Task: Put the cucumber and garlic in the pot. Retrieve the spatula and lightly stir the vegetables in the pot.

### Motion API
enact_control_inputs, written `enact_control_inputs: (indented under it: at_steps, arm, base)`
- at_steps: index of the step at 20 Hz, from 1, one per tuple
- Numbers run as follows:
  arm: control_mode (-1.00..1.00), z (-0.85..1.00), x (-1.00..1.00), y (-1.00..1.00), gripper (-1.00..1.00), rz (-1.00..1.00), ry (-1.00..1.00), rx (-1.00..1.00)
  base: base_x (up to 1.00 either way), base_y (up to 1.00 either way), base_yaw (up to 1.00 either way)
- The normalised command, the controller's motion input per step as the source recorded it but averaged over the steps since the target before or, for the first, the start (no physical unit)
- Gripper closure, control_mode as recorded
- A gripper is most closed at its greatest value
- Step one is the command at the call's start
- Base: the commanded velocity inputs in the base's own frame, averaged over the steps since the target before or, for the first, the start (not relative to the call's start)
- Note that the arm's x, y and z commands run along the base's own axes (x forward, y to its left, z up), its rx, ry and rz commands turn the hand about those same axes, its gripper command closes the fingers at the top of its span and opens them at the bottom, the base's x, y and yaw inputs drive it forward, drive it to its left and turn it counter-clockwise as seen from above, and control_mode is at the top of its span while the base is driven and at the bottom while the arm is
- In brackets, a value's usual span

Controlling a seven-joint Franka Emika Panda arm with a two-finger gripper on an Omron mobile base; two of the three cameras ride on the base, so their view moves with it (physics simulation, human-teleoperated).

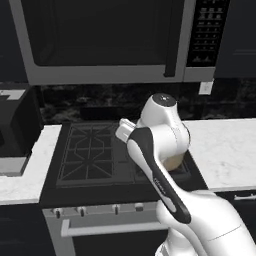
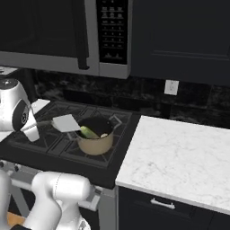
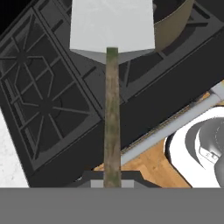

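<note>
Item: spatula (image 3: 112, 52), held in my gripper (image 3: 112, 183), whose fingers are closed tight on the butt of the handle at the bottom centre of the hand view. Long axis: in the hand view the greenish-brown wooden handle runs straight up the middle of the frame from my fingertips to a flat, pale grey, squarish blade filling the upper centre; the blade points toward the pot (image 3: 173, 24), whose cream-tan wall shows at the upper right, just beside and partly behind the blade's right edge. In the right base view the spatula (image 2: 65, 122) lies nearly level at centre left, handle toward my wrist at the left edge, blade toward the right, its front corner close to the pot's (image 2: 95, 144) left rim; whether it touches I cannot tell. Contents of the pot: cucumber (image 2: 89, 132), yellow-green, lying slantwise against the left inner wall, long axis running from upper left to lower right; garlic (image 2: 104, 134), a small pale lump just to its right. The pot stands on the stove's (image 2: 58, 146) right front burner, near the stove's right edge, where the white marble counter (image 2: 179, 157) begins. Open room: bare grate on the left burners, a wide bare span of counter to the lower right. In the left base view my own arm covers most of the pot (image 1: 172, 162). Overhead, a microwave (image 2: 67, 33) spans the upper left.
</note>
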Motion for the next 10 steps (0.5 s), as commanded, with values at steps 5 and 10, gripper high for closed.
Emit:
enact_control_inputs:
  at_steps: [5,10]
  arm:
    - [1.00,0.00,0.00,0.00,1.00,0.00,0.00,0.00]
    - [-1.00,0.00,0.49,-0.01,1.00,-0.29,0.01,0.00]
  base:
    - [0.67,-0.30,-0.05]
    - [0.00,0.00,0.00]
